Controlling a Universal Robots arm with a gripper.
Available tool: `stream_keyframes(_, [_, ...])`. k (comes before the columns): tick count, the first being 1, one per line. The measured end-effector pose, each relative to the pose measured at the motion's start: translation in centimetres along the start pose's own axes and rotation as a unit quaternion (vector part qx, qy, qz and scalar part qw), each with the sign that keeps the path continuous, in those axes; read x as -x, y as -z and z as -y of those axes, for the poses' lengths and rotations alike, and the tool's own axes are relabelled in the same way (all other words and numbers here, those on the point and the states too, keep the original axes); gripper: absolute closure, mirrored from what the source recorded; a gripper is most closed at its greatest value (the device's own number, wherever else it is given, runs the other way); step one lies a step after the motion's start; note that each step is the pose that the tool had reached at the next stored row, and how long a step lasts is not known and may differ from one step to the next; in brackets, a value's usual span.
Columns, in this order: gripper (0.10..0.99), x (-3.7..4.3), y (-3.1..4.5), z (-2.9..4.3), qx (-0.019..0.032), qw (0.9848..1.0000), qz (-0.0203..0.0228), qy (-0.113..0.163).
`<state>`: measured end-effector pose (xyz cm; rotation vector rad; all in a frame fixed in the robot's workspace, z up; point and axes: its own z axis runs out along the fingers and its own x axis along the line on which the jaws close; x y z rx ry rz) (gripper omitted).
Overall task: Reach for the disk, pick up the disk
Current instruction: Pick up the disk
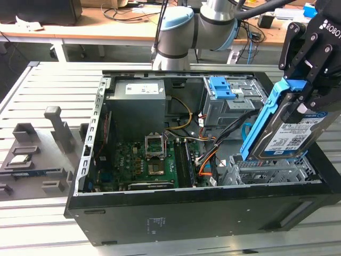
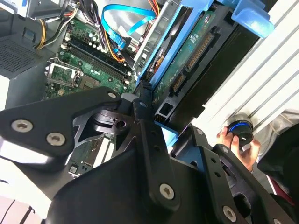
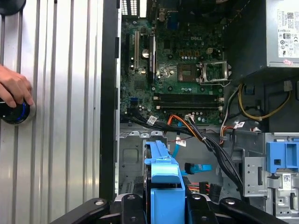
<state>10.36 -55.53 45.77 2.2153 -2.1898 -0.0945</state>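
The disk (image 1: pixel 290 133), a silver hard drive with a white-and-blue label and a blue plastic bracket, hangs tilted above the case's metal drive cage (image 1: pixel 266 169) at the exterior view's right. My gripper (image 1: pixel 307 88) is shut on its upper end, a black finger on each side. In the second wrist view the disk (image 2: pixel 191 51) shows its green circuit board between the fingers. The first wrist view has the blue bracket of the disk (image 3: pixel 163 179) held between the black finger links.
The open black computer case (image 1: pixel 160 213) lies on a slatted metal table, with motherboard (image 1: pixel 149 160), grey power supply (image 1: pixel 137 104), cables and a blue-latched bay (image 1: pixel 222 88) inside. Grey fixtures (image 1: pixel 37 154) stand at the exterior view's left. A hand (image 3: pixel 14 88) rests on a blue-ringed knob beside the case.
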Motion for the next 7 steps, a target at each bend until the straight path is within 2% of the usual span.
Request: stream_keyframes(7, [0.718, 0.00, 0.00, 0.00, 0.0000, 1.0000, 0.0000, 0.000])
